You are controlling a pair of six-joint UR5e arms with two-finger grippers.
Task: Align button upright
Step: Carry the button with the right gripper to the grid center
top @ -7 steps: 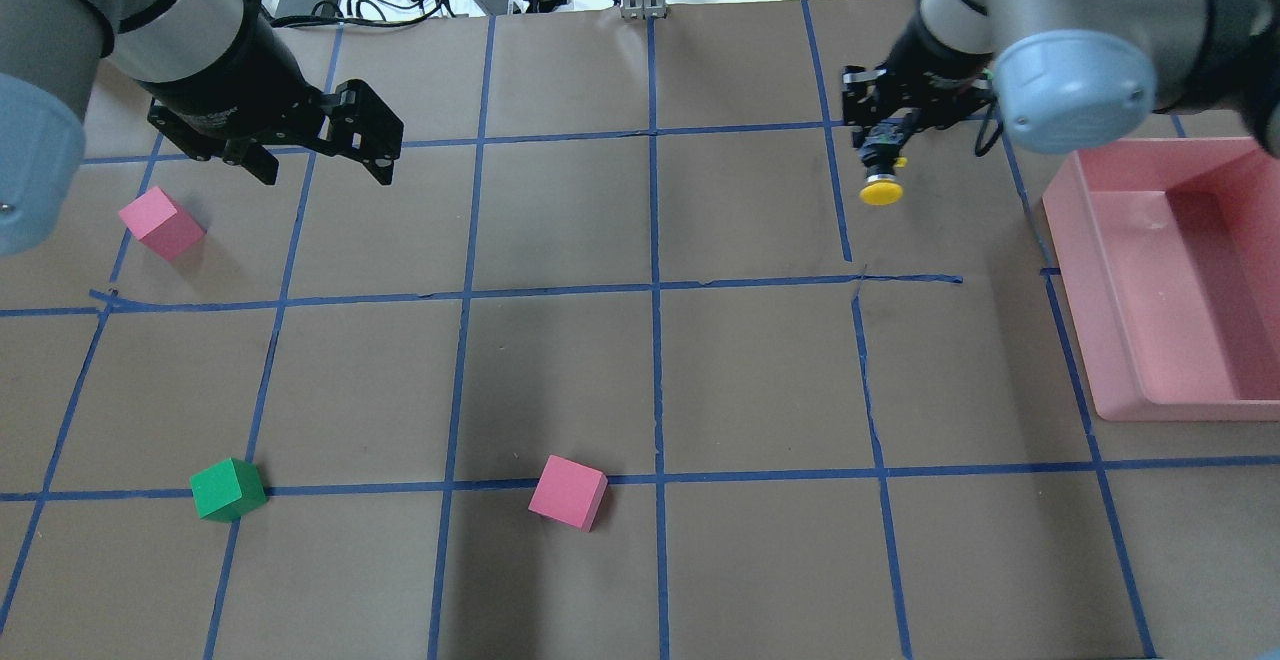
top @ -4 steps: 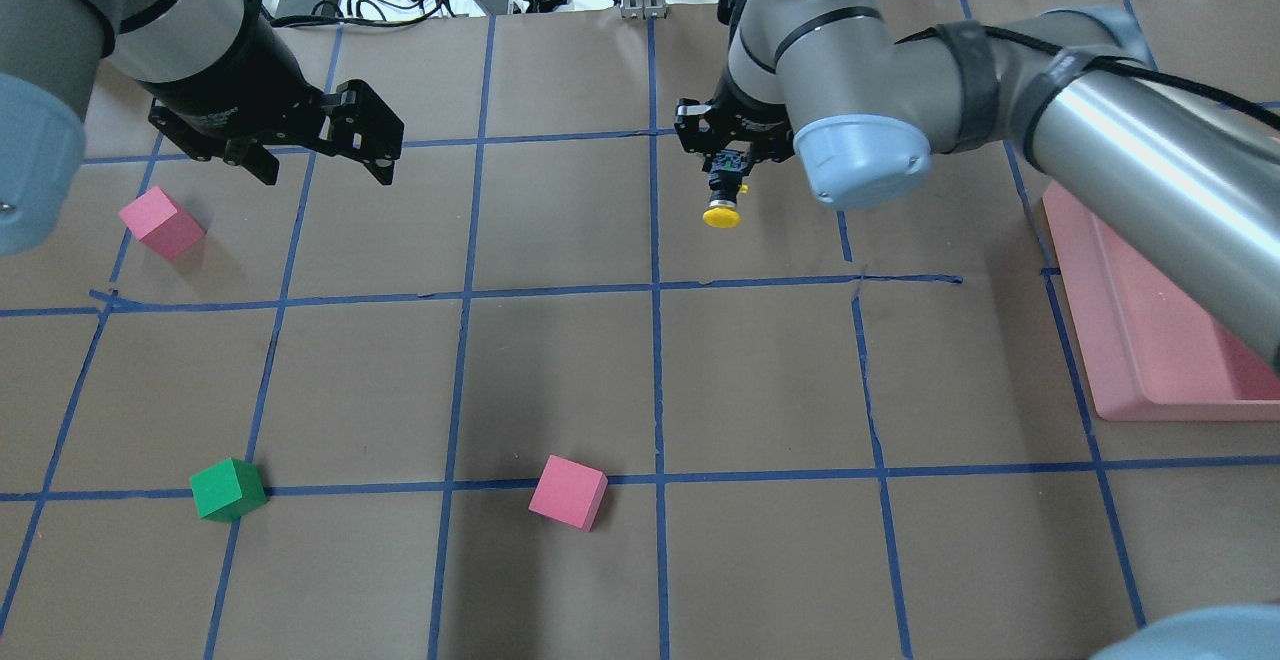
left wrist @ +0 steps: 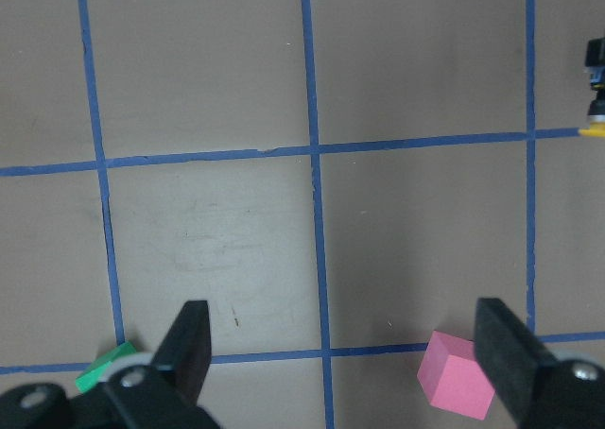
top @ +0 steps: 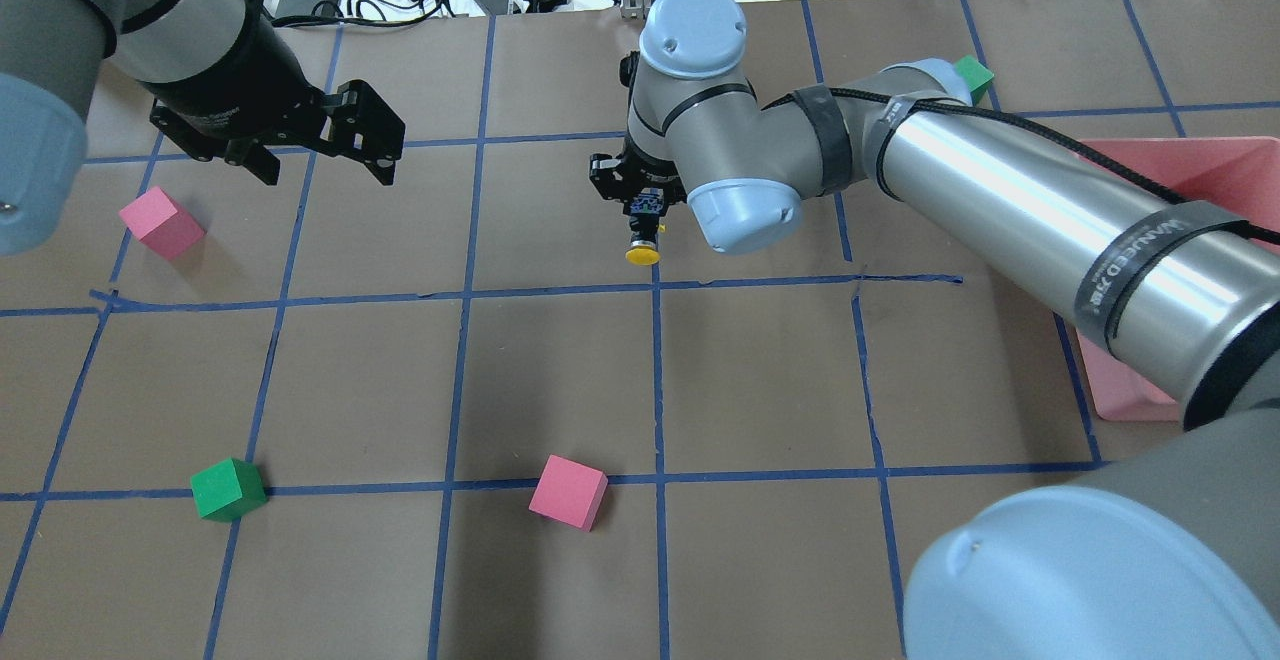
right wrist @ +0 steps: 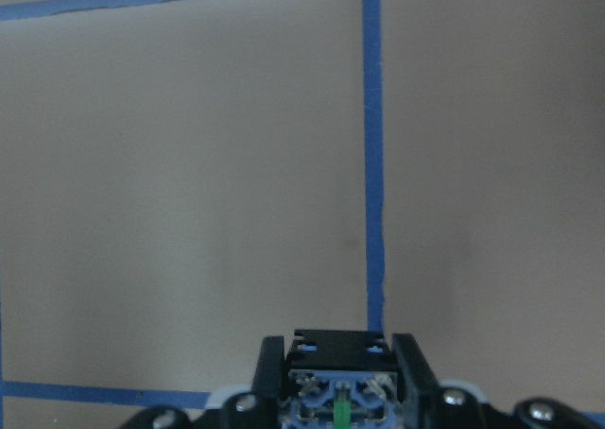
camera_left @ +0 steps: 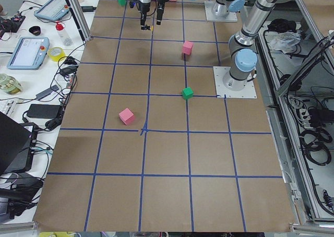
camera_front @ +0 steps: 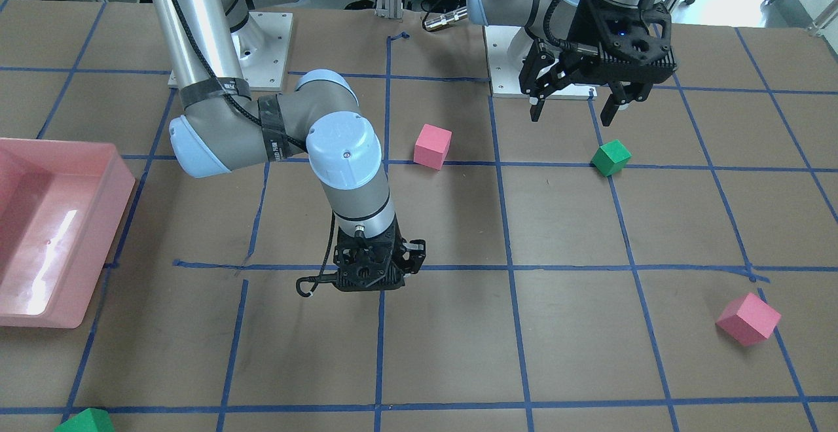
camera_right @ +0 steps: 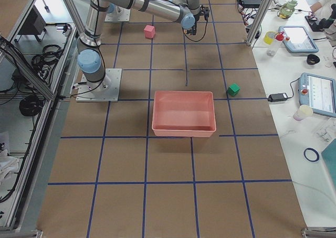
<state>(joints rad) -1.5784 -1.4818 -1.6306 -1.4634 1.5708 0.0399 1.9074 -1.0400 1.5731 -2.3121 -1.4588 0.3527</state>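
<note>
The button (top: 641, 243) has a yellow cap on a black body. My right gripper (top: 640, 208) is shut on its body, near the far middle of the table, above a blue tape line. The cap points away from the wrist, towards the table. In the right wrist view the button's base (right wrist: 338, 403) sits between the fingers of the right gripper (right wrist: 338, 372). In the front view the right gripper (camera_front: 370, 275) hides the button. The button shows at the right edge of the left wrist view (left wrist: 595, 98). My left gripper (top: 325, 165) is open and empty at the far left, above the table (camera_front: 575, 114).
A pink cube (top: 160, 223) lies below the left gripper. A green cube (top: 228, 489) and another pink cube (top: 568, 492) lie at the front. A second green cube (top: 972, 75) lies far right. A pink tray (camera_front: 121, 183) stands at the right side.
My right arm has carried the button leftwards, from beside the pink tray to the table's centre line. The left arm has not moved.
</note>
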